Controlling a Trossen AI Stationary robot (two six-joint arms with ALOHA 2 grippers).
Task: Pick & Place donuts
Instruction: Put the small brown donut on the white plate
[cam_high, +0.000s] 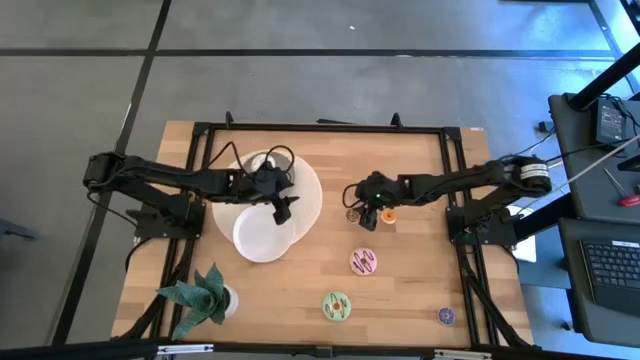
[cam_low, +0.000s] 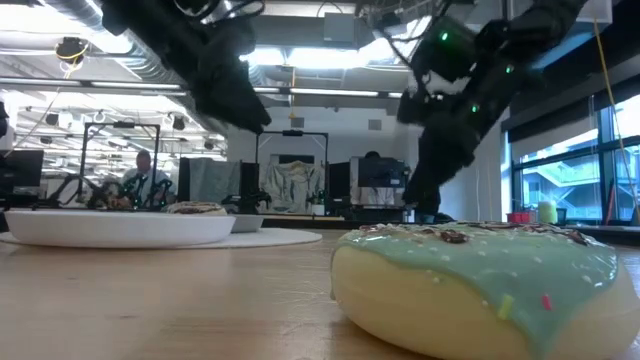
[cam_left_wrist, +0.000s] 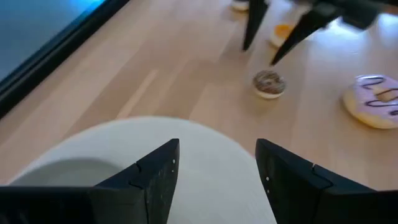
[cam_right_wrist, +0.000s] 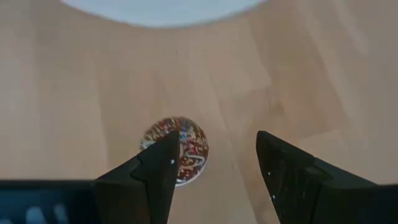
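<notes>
The right gripper (cam_right_wrist: 214, 177) hangs with its jaws half open and empty over the middle of the tabletop, and the small chocolate sprinkled donut (cam_right_wrist: 175, 150) lies flat on the wood just under it, off-centre, with one finger (cam_right_wrist: 152, 180) covering the ring's edge rather than straddling it. In my judgement the coming move turns on that offset: the claw needs a slight sideways shift to bring the ring between the fingers before it drops. A round ring has no long axis, so wrist angle matters little. Just beside it, toward the right edge, sits a small orange donut (cam_high: 388, 214). Farther toward the left edge, the left gripper (cam_high: 281, 209) hovers open and empty above the white plates (cam_high: 262, 240)
</notes>
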